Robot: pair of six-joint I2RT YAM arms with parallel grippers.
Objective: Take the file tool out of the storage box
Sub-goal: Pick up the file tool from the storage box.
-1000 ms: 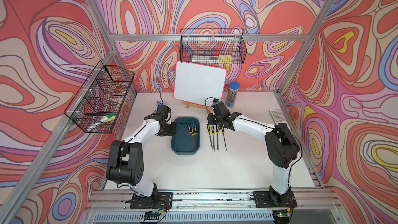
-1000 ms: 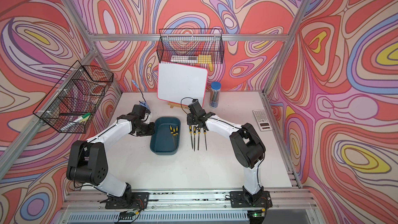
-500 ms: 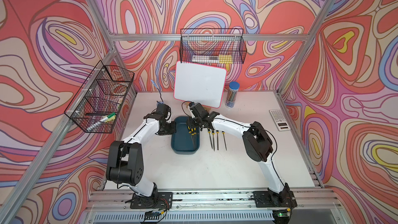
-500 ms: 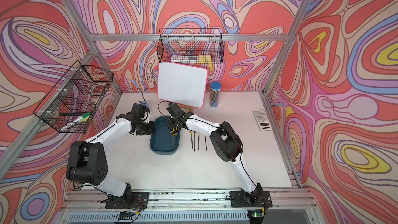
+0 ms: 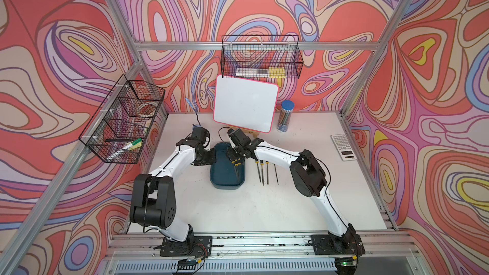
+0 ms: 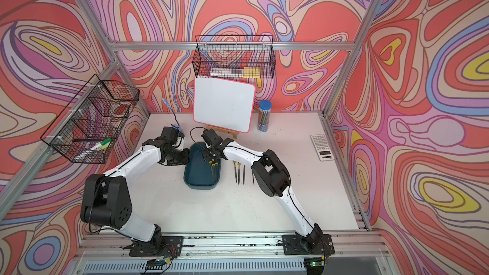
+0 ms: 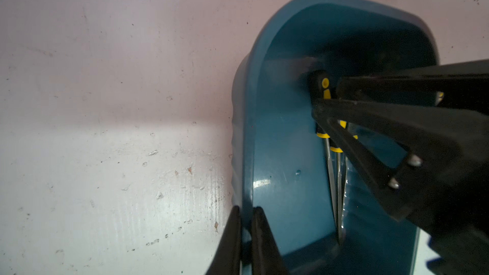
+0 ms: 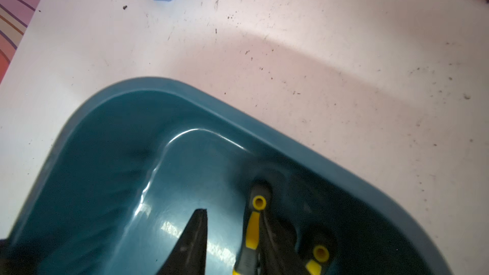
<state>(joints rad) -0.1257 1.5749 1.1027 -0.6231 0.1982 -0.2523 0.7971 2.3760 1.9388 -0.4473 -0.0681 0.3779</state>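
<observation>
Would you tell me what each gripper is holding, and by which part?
The left gripper clamps the dark teal plastic storage box by its side wall; the right gripper, open, holds nothing.

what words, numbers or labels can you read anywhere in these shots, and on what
No text is readable.
Grey-white calculator at the table's edge: key and display marks too small.
White pink-rimmed board: blank.
Back-wall black wire basket, its contents: labels blurred.
Yellow-and-black file handles in the teal plastic tub: no print shows.
</observation>
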